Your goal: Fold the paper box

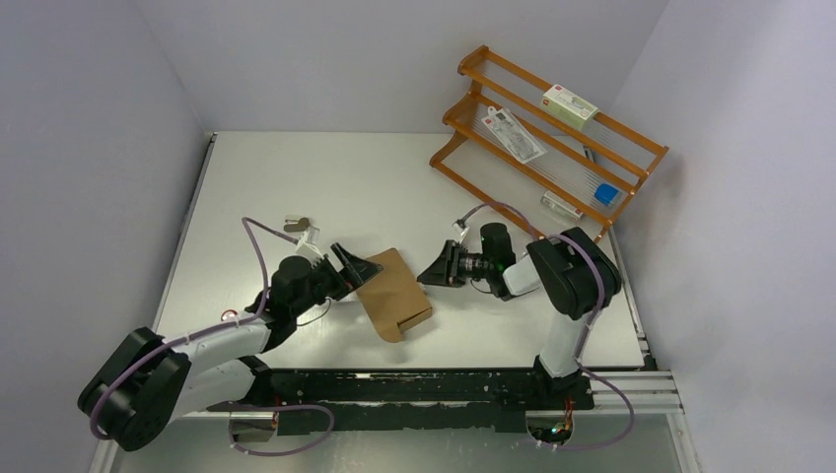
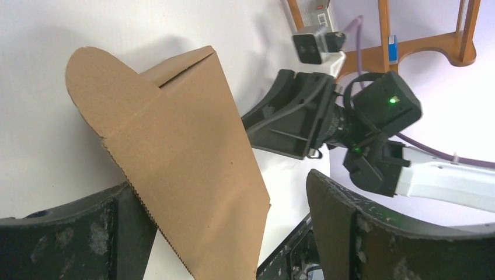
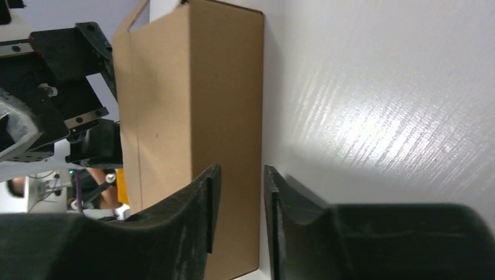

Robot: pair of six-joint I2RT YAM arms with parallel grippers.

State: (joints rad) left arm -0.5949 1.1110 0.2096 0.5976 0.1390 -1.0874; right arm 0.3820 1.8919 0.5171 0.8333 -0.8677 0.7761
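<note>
The brown box (image 1: 392, 294), partly folded with a rounded flap raised, lies mid-table (image 1: 296, 177) between the grippers. The left gripper (image 1: 357, 268) gapes wide at its edge. The right gripper (image 1: 434, 271) shows a slim, empty gap. A wooden rack (image 1: 552, 138) stands far right.

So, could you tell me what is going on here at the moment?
Two robot arms are working on a brown paper box in the middle of the table. It looks partly formed, with a rounded flap sticking out. The left gripper is wide open at the box's left end. The right gripper sits at the opposite end with only a narrow gap between its fingers; whether it pinches the cardboard cannot be told.
</note>
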